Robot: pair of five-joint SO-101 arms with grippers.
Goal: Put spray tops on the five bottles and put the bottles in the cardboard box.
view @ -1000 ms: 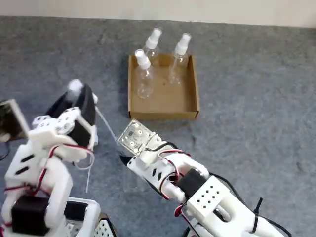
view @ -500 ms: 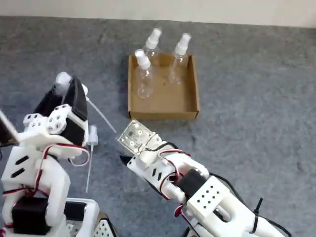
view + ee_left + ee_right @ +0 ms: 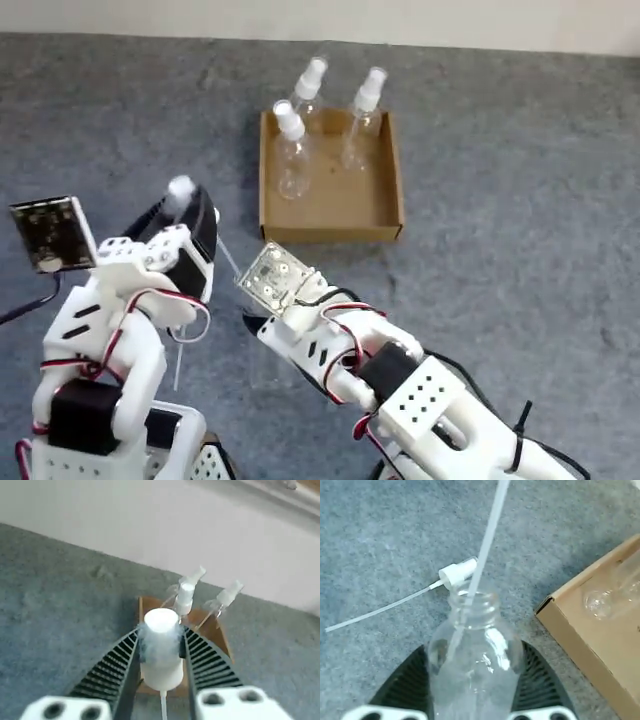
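My left gripper is shut on a white spray top; in the high view this spray top is held up left of the cardboard box. Its thin dip tube slants down into the open neck of a clear bottle. My right gripper is shut on that bottle and holds it upright. Three bottles with spray tops stand inside the box. A second spray top lies on the carpet beyond the held bottle.
Grey carpet covers the table. The box corner is close beside the held bottle. The loose top's tube lies between the two arms. A wall runs along the far edge.
The left gripper swung away to the left with its spray top, then came back right toward the box and the held bottle. The right arm stayed still.
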